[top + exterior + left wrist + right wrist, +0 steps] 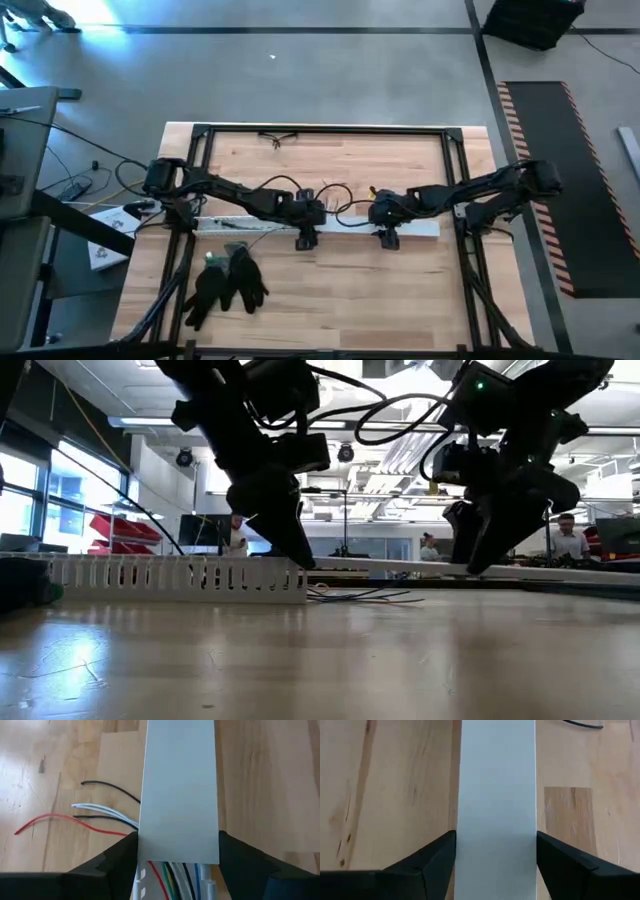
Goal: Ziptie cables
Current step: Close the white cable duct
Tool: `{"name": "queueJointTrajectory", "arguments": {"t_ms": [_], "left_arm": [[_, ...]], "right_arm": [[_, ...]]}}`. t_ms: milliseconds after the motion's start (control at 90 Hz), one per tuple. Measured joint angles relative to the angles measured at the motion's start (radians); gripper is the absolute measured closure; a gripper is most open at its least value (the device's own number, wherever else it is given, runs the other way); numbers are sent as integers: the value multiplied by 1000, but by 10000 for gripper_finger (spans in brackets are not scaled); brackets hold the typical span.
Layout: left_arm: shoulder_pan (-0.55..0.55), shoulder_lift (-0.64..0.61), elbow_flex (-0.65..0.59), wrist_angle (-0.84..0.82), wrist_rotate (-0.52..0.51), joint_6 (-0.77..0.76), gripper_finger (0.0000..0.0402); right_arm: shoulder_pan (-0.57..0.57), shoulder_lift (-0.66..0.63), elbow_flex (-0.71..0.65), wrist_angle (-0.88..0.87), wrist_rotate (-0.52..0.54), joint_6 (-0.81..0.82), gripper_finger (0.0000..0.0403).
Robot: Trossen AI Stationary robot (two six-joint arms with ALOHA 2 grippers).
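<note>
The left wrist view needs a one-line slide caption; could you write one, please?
Left tool straddles the flat grey cover strip over the slotted channel, with coloured cables fanning out across the wooden table.

Black gloves [228,280] lie near the white slotted channel [180,575].

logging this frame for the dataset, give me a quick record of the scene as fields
surface: light wooden table
held item: flat pale grey plastic cover strip, over the long white slotted plastic channel
left gripper: fingers on either edge of the strip's end, shut on it
right gripper: fingers on either edge of the same strip, shut on it
cables: thin red, white and black wires fan out on the table beside the strip; more coloured wires run under its end
other: pair of black gloves lies near the table's front left
</note>
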Motion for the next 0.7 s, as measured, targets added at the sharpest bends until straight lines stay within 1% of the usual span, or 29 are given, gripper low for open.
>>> {"name": "queueJointTrajectory", "arguments": {"t_ms": [167, 356, 533, 656, 700], "left_arm": [[0, 0, 0, -9, 3, -6, 183], [0, 0, 1, -19, 4, -20, 184], [1, 0, 1, -21, 3, -26, 185], [1, 0, 1, -23, 4, -27, 185], [1, 0, 1, -25, 6, -27, 185]], "right_arm": [[0, -20, 0, -11, 0, -46, 158], [0, -129, 0, -81, 4, -58, 158], [0, -237, 0, -200, 79, -35, 158], [0, -281, 0, -296, 111, 14, 157], [0, -288, 0, -343, 140, 46, 157]]}}
